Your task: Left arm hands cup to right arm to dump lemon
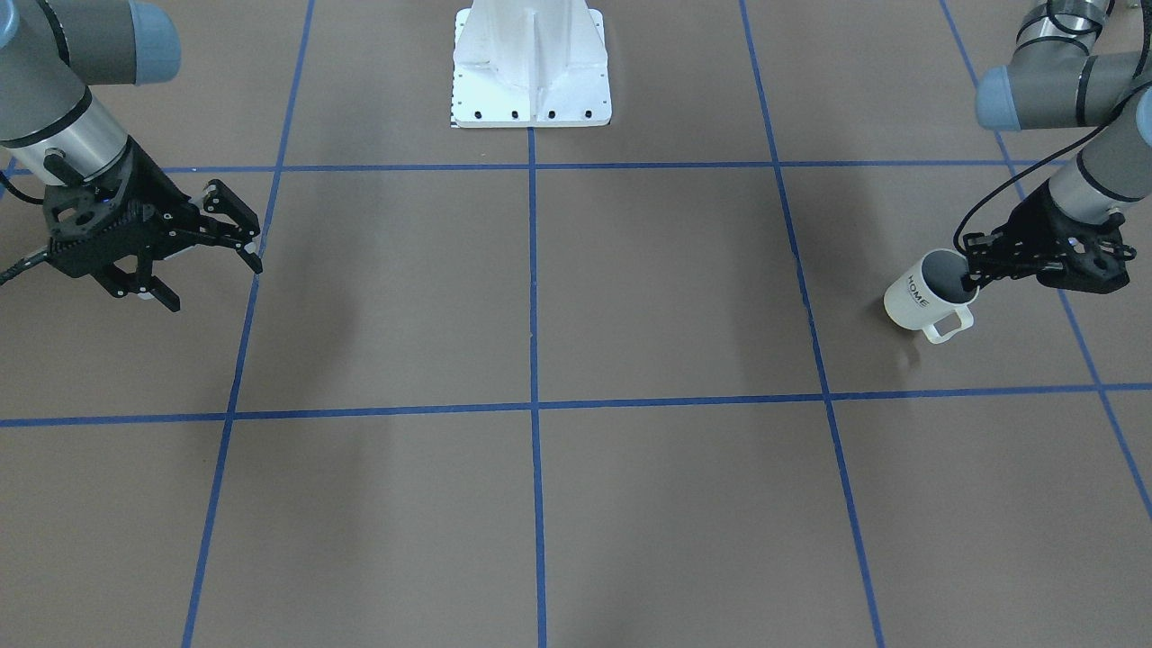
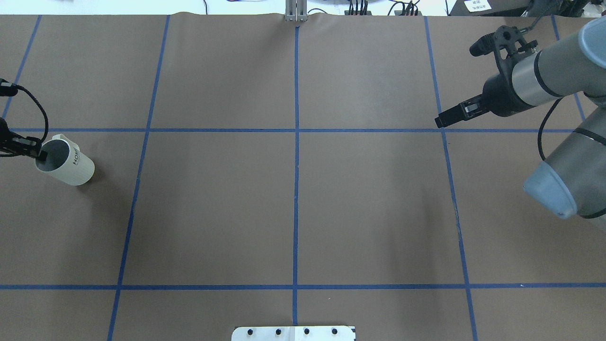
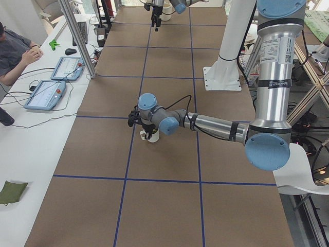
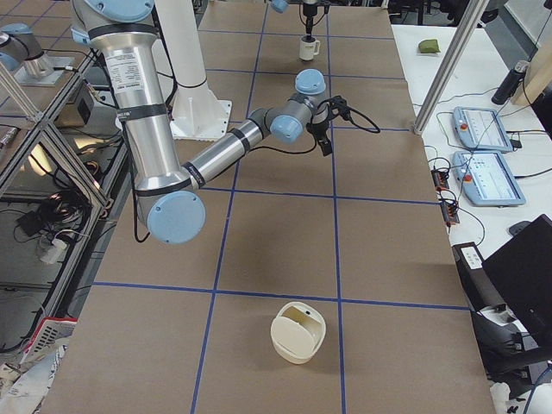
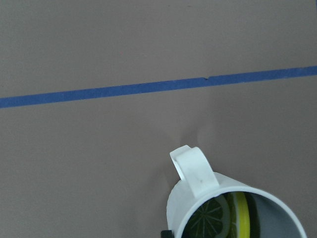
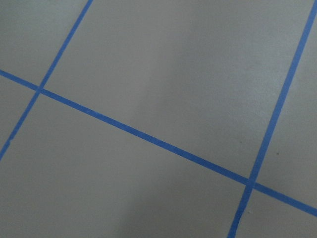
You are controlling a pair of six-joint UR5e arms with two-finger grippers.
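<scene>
Rim grip readies cup (image 1: pixel 911 299) for handover
My left gripper (image 1: pixel 972 274) is clamped on its rim, keeping the lemon (image 5: pixel 214 220) inside; my right gripper (image 1: pixel 214 283) hangs wide open, empty, well apart.

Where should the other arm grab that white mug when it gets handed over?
Probably the free rim of the cup on its HOME-printed side, coming from the side facing the right gripper. The left gripper pinches the opposite rim, and the handle sticks out sideways, clear of both.
</scene>
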